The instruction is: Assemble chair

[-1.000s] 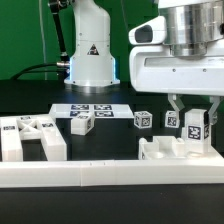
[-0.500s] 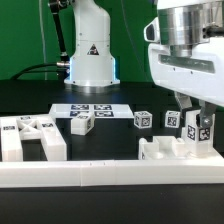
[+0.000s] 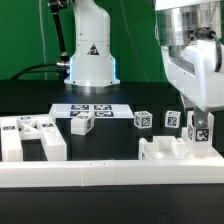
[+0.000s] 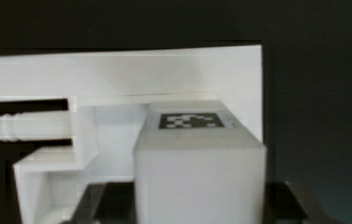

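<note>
I see the fingers [image 3: 187, 110] narrow, clamped on a tagged square chair leg [image 3: 197, 130]; the leg is upright, at the exterior view's right, over the far end of the seat slab [image 3: 160, 152]; I can't tell whether it touches the slab. The wrist view shows a tag on the leg's side, beyond the fingers, with a round peg [image 4: 31, 127] on the slab just beside it. The slab lies on the tabletop [image 3: 30, 100] right behind the long white rail [image 3: 90, 176]. Chunky chair pieces [image 3: 30, 135] sit at the exterior view's left; small tagged blocks [image 3: 143, 119] lie loose near the marker board [image 3: 92, 108].
</note>
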You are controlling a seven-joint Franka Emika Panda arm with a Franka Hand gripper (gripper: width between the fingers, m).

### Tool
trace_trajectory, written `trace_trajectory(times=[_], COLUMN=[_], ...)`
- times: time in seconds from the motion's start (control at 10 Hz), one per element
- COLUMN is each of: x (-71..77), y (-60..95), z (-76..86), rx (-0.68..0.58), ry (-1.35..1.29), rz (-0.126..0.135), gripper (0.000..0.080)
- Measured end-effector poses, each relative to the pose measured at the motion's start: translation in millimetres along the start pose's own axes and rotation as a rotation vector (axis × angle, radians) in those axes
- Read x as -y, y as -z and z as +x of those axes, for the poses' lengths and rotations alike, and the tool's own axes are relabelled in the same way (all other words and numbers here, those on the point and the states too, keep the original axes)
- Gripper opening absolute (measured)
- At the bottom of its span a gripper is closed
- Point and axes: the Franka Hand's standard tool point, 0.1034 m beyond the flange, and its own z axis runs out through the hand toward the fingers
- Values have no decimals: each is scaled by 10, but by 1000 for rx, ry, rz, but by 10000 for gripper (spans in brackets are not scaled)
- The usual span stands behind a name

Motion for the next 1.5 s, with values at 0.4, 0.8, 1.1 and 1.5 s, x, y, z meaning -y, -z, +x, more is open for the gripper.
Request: trace_trajectory(times=[0.4,0.8,1.1,1.5], x=[9,10,-21,-6], y=[12,27,19,20], z=[-17,-41,-39,-35], rx=[0,-14,-38,-72], ry=[154,578,815,1238], rz=[1,-14,-45,-70], gripper=[616,648,649,649])
